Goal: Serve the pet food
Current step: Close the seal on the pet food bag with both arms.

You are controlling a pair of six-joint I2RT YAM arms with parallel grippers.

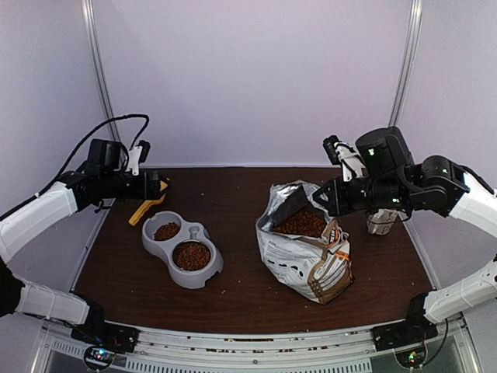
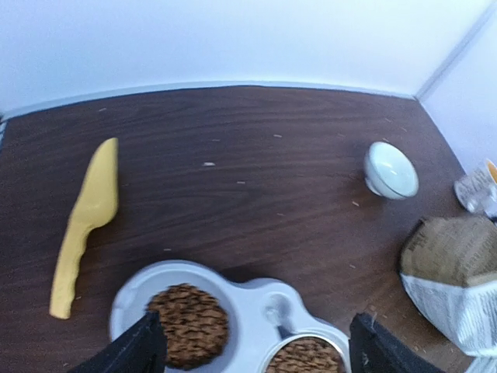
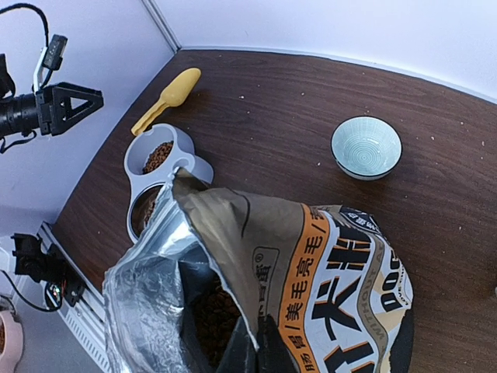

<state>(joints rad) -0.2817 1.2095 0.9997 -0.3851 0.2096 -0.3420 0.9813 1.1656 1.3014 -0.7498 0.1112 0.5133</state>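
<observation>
Pet food fills both cups of a grey double bowl (image 1: 203, 235): the far cup (image 1: 166, 231) and the near cup (image 1: 192, 255). More kibble (image 1: 303, 224) shows inside the open silver-white bag (image 1: 311, 264). My right gripper (image 3: 259, 350) is shut on the bag's torn top edge (image 3: 233, 233), above the table at the right (image 1: 328, 197). My left gripper (image 2: 260, 348) is open and empty, hovering over the far side of the double bowl (image 2: 248, 311); in the top view it is at the far left (image 1: 153, 186). A yellow scoop (image 2: 84, 225) lies on the table beside the bowl.
A small pale-blue bowl (image 3: 366, 146) stands empty at the back right, also in the left wrist view (image 2: 390, 169). A clear cup (image 2: 475, 190) stands near the right wall. White walls close the table's back and sides.
</observation>
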